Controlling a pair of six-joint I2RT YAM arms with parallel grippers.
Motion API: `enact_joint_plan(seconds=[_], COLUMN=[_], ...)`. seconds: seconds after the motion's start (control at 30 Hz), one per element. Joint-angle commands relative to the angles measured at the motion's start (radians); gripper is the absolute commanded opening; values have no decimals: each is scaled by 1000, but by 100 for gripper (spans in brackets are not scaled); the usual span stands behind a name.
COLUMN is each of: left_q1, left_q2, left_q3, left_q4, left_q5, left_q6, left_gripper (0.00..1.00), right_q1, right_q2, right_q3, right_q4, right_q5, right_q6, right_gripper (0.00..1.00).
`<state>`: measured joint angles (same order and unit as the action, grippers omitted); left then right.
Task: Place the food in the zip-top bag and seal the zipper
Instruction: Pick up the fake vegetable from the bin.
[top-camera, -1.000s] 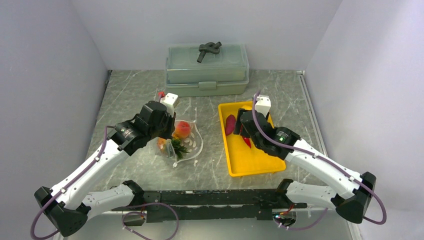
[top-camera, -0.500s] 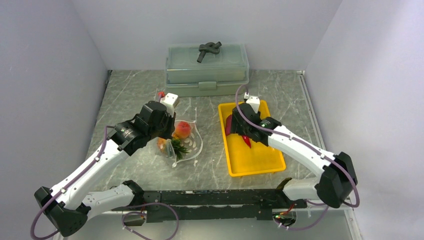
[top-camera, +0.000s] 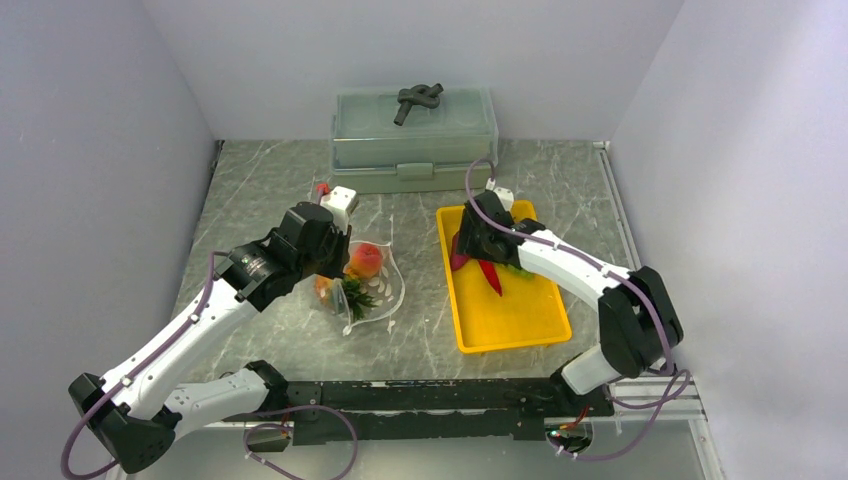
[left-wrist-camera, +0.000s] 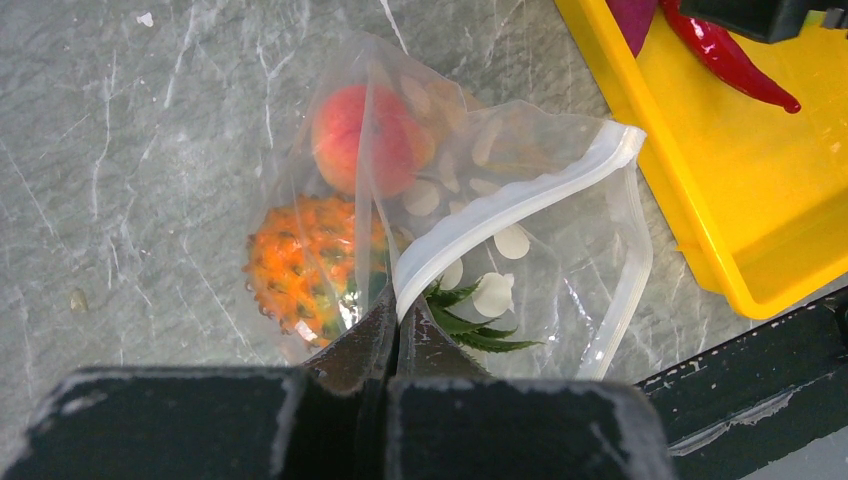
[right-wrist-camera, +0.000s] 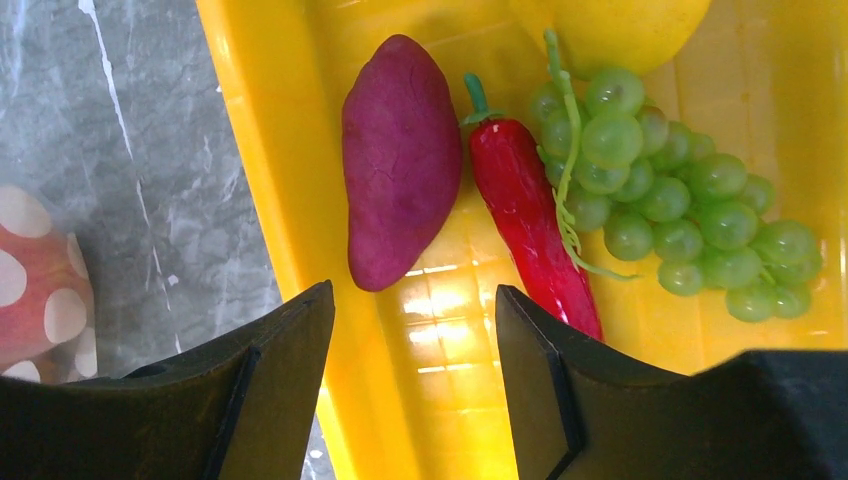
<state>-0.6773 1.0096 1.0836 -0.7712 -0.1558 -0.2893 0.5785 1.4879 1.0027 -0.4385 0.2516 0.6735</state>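
Left pincer (left-wrist-camera: 392, 335): pressed together on the white zipper strip (left-wrist-camera: 510, 195), pinching one lip of the mouth and holding it up. I see no shift in it over the last second.
Bag (left-wrist-camera: 600, 300): just ahead of that pincer, mouth gaping toward the tray. It has the same shape as a second ago.
Inside the bag: the pineapple (left-wrist-camera: 300, 265) sits just left of the pinch and the peach (left-wrist-camera: 370, 125) is beyond it, both behind the plastic.
Right pincer (right-wrist-camera: 415, 320): fingers spread wide with nothing between them. This is the change: a second ago it hung higher over the left part of the tray, and since then I have lowered the arm toward the tray.
Ahead of the right pincer: the sweet potato (right-wrist-camera: 400, 160) lies just beyond the gap, nearer the left finger. The chili (right-wrist-camera: 525, 220) is just beside it, ahead of the right finger.
Further out: the grapes (right-wrist-camera: 680, 190) lie right of the chili and touch it. The lemon (right-wrist-camera: 610, 25) is beyond them, partly cut off.
Tray (right-wrist-camera: 250, 150): its wall runs ahead of the left finger.
Meaning: two items are bagged and four are not. I judge the pincer is now lined up to take the sweet potato or the chili. Sealing has to wait.
Farthest: the lidded box (top-camera: 415, 135), well beyond both pincers.
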Motion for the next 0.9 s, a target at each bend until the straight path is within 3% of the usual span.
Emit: enact_joint_plan(seconds=[0.0, 0.87], left_q1=[3, 2], left_q2=[-12, 5], left_q3=[2, 3], left_q4=[12, 8], left_q5=[-25, -34], left_q6=[22, 29], left_gripper=[0, 0], right_q1=[-6, -46], right_q2=[31, 234], right_q3=[51, 113], right_q4=[79, 139], right_q5=[-36, -45], right_q6=[34, 49], right_gripper=[63, 62])
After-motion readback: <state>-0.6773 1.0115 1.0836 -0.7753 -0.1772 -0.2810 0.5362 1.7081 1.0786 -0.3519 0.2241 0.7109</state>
